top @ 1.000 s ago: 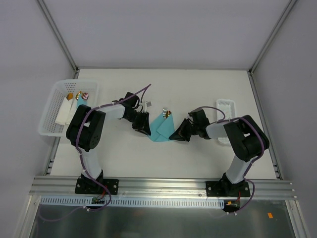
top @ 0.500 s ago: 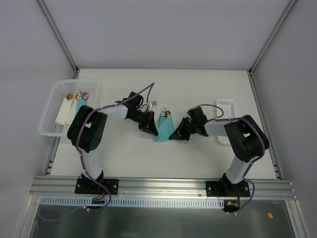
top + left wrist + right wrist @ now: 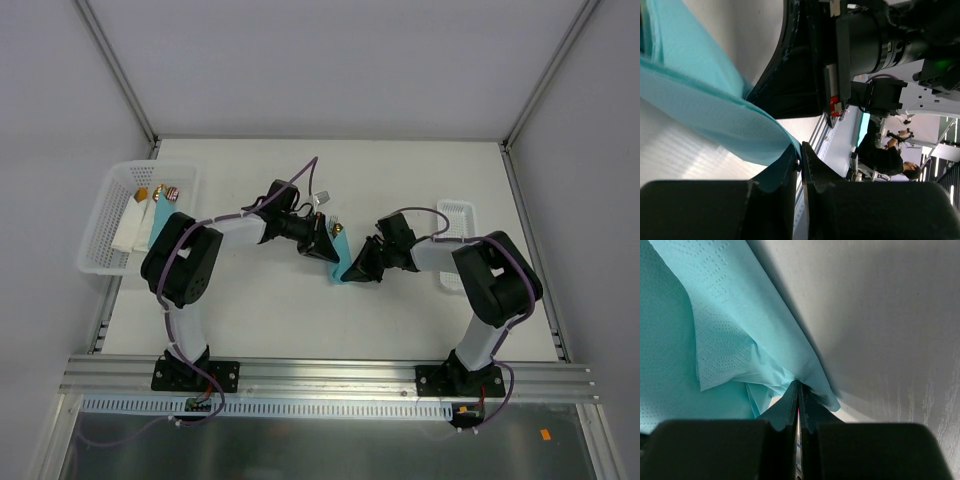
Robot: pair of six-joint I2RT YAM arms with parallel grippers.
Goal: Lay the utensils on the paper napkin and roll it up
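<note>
Paper napkin [image 3: 715, 315] pinched by both claws. Right claw [image 3: 798, 390] clamped tight on bunched corner; left claw [image 3: 800, 160] clamped on folded edge. Within last second left claw swept across toward right claw, so broad sheet is now narrow strip between them. Utensils [image 3: 334, 228] poke out just beyond left claw. Judgement: wrap under way above bench [image 3: 250, 310], roll unfinished.

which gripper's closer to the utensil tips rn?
Left. The left gripper pinches the paper napkin right beside the utensils; the right gripper holds its nearer corner, farther off.
</note>
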